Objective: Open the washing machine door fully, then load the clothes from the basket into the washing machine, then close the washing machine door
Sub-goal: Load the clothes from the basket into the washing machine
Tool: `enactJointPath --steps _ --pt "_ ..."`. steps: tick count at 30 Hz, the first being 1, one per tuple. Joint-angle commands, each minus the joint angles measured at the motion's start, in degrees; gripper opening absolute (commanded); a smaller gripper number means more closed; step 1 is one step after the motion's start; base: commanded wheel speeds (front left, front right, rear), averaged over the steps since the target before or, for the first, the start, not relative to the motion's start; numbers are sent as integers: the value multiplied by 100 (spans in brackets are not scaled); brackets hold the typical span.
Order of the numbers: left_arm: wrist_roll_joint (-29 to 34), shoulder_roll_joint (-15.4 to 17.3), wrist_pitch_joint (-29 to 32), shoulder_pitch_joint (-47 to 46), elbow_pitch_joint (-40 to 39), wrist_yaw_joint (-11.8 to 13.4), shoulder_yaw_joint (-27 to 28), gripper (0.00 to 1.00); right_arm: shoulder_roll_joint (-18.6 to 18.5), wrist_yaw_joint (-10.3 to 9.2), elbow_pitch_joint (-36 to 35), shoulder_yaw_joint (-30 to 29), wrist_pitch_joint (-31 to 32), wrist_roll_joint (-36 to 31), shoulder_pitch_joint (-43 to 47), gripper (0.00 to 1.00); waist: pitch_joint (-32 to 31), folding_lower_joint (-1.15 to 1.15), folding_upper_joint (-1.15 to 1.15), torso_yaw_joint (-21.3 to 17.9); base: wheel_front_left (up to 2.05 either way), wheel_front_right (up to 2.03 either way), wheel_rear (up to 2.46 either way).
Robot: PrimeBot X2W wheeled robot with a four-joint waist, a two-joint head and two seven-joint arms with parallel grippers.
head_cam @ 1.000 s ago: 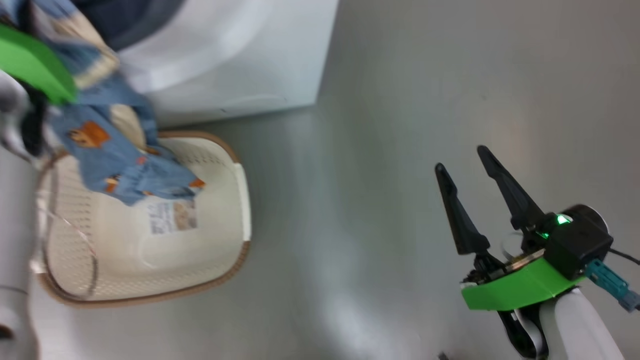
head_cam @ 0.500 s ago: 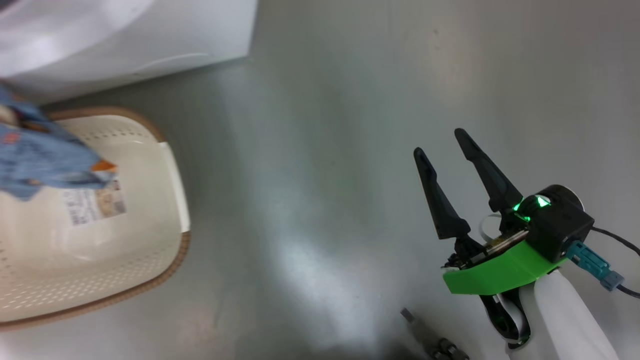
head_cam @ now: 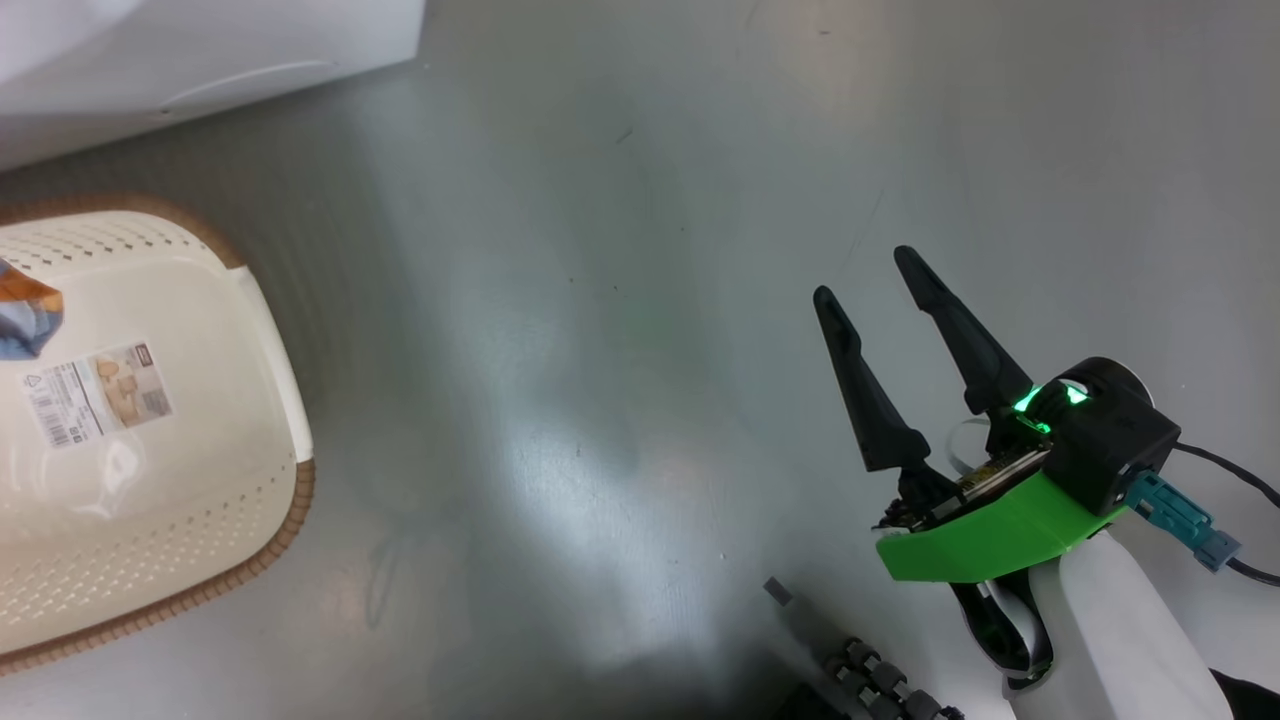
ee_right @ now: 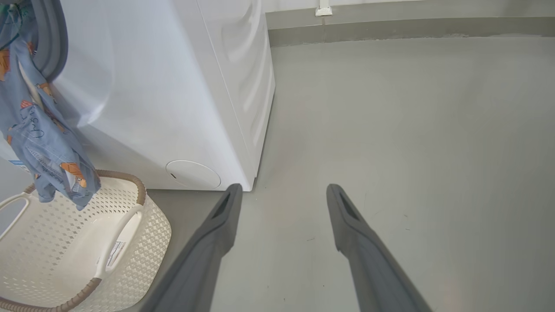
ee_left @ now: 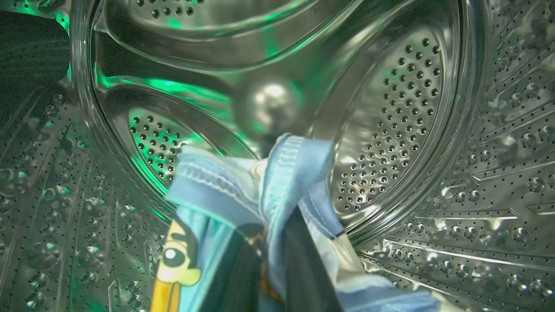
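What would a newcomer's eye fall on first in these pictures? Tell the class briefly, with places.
First the shining perforated drum of the washing machine, with the left gripper shut on light-blue printed clothes inside it. Next the right gripper, open above the grey floor, with the cream basket at the head view's left edge.

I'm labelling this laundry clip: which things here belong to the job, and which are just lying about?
Job: washing machine, drum, clothes, basket.
Lying about: white wall fitting; dark ridged piece low in the head view.
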Motion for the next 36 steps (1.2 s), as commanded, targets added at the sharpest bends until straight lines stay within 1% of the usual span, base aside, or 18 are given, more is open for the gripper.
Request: enactJointPath --steps 1,5,8,11,12,14,21,26,29,33,36 --pt "70 293 -106 -193 -215 32 31 0 -35 35 -137 80 -66 36 57 100 35 0 0 33 0 0 0" --pt "-74 217 -135 -80 13 -43 91 0 -44 35 -147 68 -66 28 39 100 41 0 0 74 0 0 0" --pt "-277 143 62 9 352 -180 149 0 -49 35 -137 66 -67 18 29 100 21 0 0 106 0 0 0" --pt "-388 107 221 22 581 -265 161 0 -64 35 -132 56 -67 14 27 100 -4 0 0 135 0 0 0" --pt "-419 94 255 17 635 -288 165 29 -67 35 -128 53 -67 14 30 100 -17 0 0 144 0 0 0" --pt "-478 59 330 1 723 -322 170 100 -75 35 -112 45 -67 17 37 100 -45 0 0 163 0 0 0" --pt "-515 48 410 14 856 -374 97 100 -75 35 -82 36 -67 37 20 100 -178 0 0 211 0 0 0" --pt "-525 21 267 284 879 -380 46 100 -58 35 -39 -21 -67 17 37 100 -333 0 0 303 0 0 0" --pt "-597 -74 139 660 795 -362 51 100 -48 35 -3 -80 -67 -17 88 100 -521 0 0 418 0 0 0" --pt "-643 -55 2 1167 622 -439 44 100 -32 35 20 -158 -67 -42 159 100 -728 0 0 532 0 0 0" --pt "-698 -93 -96 1643 401 -385 96 100 -28 35 46 -214 -67 -62 229 100 -902 0 0 626 0 0 0"
